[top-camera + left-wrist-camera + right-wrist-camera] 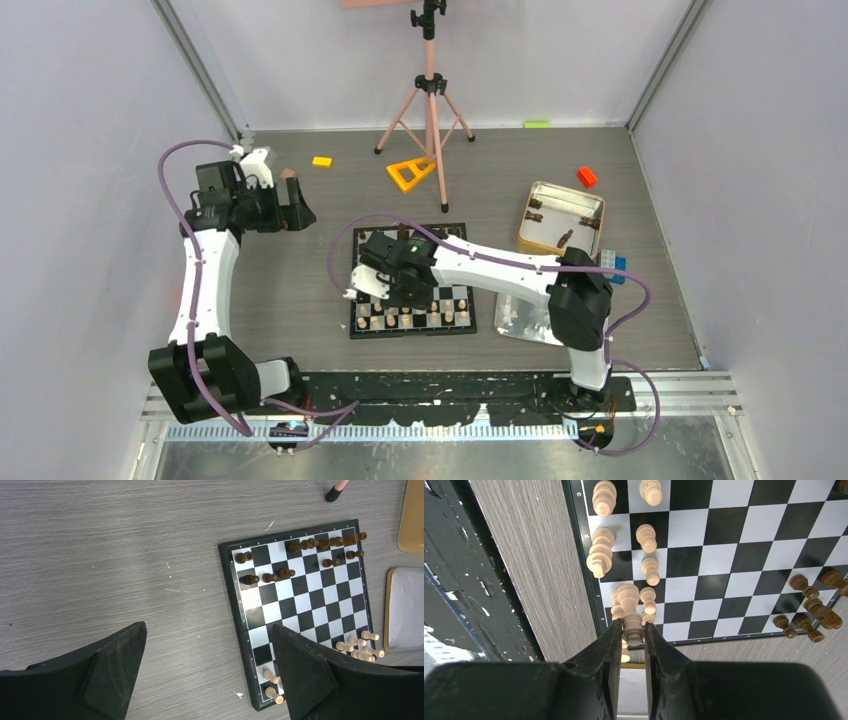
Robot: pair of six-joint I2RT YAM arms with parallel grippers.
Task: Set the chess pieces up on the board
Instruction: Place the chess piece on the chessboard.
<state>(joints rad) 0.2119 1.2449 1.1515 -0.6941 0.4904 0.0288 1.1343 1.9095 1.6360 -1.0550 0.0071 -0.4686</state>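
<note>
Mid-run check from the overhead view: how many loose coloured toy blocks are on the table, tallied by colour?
Yellow: 2, a small brick and an open triangle
Green: 1, the green block at the far edge
Red-orange: 1, the red block
Blue: 1, the blue block, partly hidden
Total: 5

You are viewing a black-and-white checkered board (300, 605), tan pieces (647, 537), dark brown pieces (250, 579), grey streaked desk (125, 555).
</note>
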